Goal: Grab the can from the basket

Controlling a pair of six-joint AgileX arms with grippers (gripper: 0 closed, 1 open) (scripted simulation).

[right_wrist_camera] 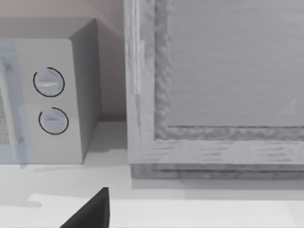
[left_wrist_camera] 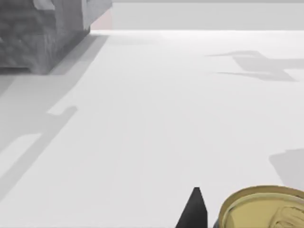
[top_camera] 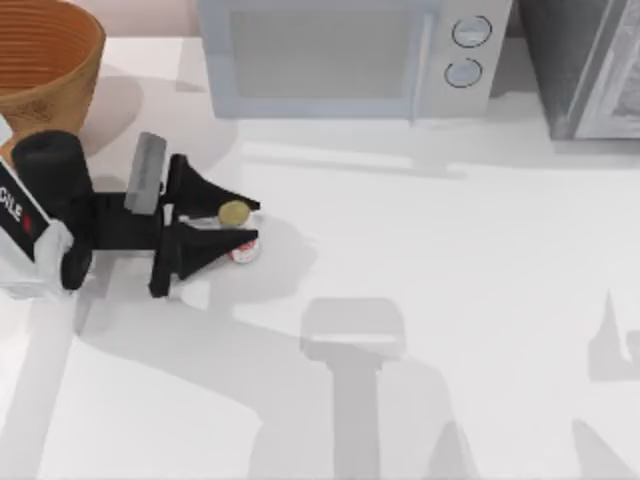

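Observation:
The can (top_camera: 234, 212) sits between the two black fingers of my left gripper (top_camera: 250, 222), which is shut on it over the table's left side. Its dull yellow-tan round end faces up, and a white and red part shows below the nearer finger. The can is outside the basket (top_camera: 45, 60), the golden-brown woven bowl at the far left corner, well behind the gripper. In the left wrist view the can's tan end (left_wrist_camera: 263, 209) lies close beside one fingertip (left_wrist_camera: 194, 211). A dark part of my right gripper (right_wrist_camera: 90, 213) shows in the right wrist view, facing the back of the table.
A pale blue-grey microwave (top_camera: 340, 55) stands at the back middle, its two round knobs (right_wrist_camera: 50, 102) visible from the right wrist. A grey cabinet (top_camera: 590, 60) fills the back right corner. The white tabletop (top_camera: 450, 250) stretches to the right and front.

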